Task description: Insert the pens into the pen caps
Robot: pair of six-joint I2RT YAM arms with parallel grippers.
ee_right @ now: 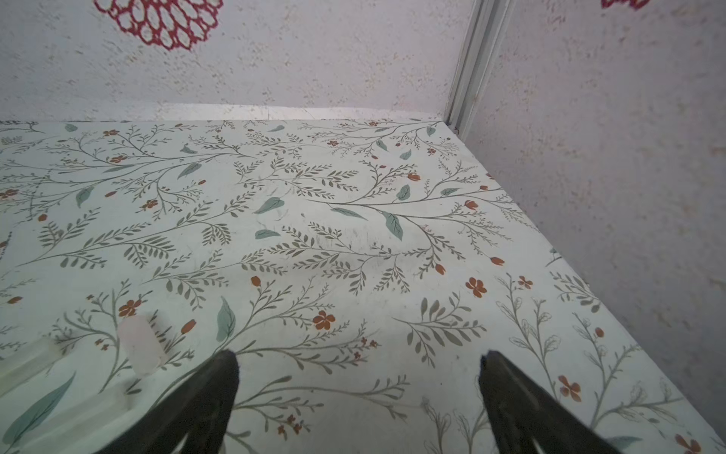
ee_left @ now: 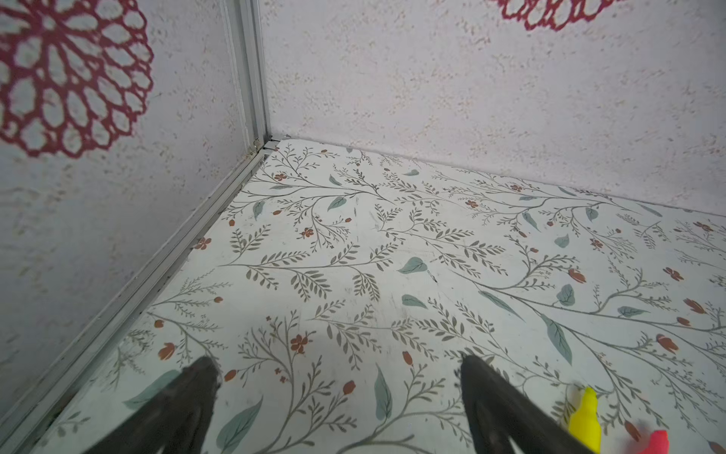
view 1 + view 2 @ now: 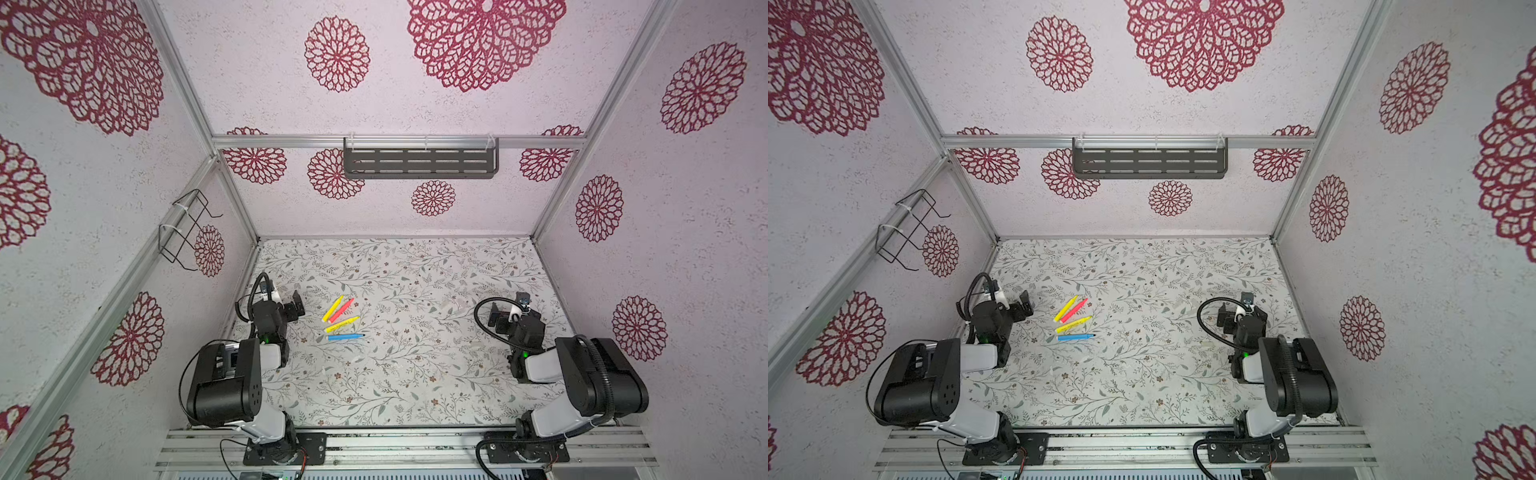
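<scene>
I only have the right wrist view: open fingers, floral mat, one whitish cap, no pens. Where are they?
Observer: All four lie clustered on the left half of the mat in a top view: two yellow pens, a red-pink pen and a blue pen.
Operator: Is the left gripper holding any?
Observer: No. The left gripper has its fingers open and empty; the cluster lies just to its right.
Operator: Which pen is nearest the front edge?
Observer: The blue pen, dark tip pointing right.
</scene>
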